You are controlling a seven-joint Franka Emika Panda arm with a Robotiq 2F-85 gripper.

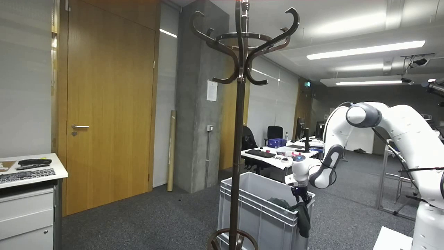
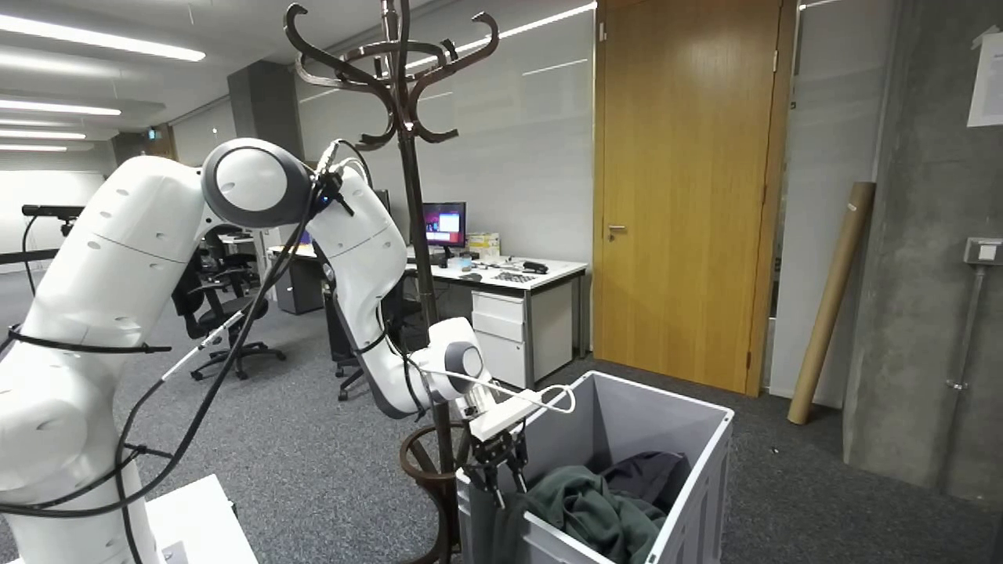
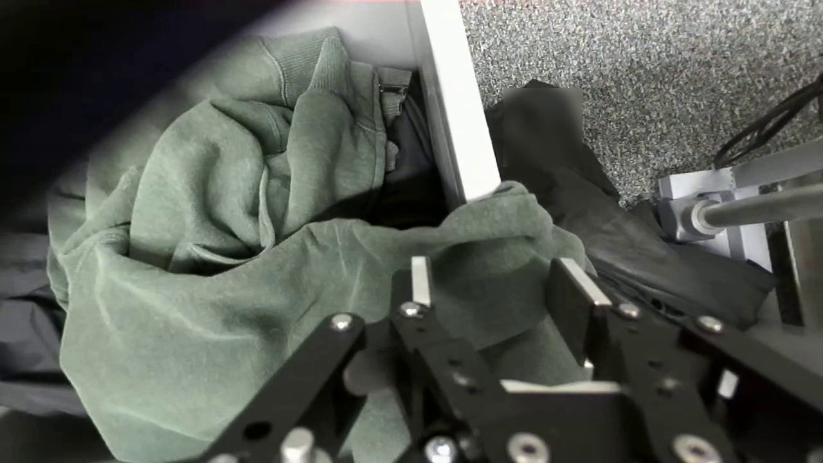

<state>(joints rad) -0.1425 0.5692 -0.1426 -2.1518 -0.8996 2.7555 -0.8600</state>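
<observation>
My gripper (image 3: 498, 280) is open, its two fingers apart above a green garment (image 3: 193, 321). In an exterior view the gripper (image 2: 511, 495) points down at the rim of a grey crate (image 2: 709, 501). It also shows in an exterior view (image 1: 302, 199). The green garment (image 2: 588, 501) lies crumpled in the crate, and part of it hangs over the rim below the fingers, outside the wall (image 1: 304, 220). Whether the fingers touch the cloth is unclear. A dark garment (image 2: 646, 474) lies beside the green one in the crate.
A dark brown coat stand (image 1: 237, 139) stands close to the crate. Dark cloth (image 3: 617, 218) shows outside the crate rim, near a metal frame (image 3: 697, 215). A white platform (image 2: 200, 525) is at the robot's base. A desk (image 2: 556, 270) and a wooden door (image 2: 682, 196) are behind.
</observation>
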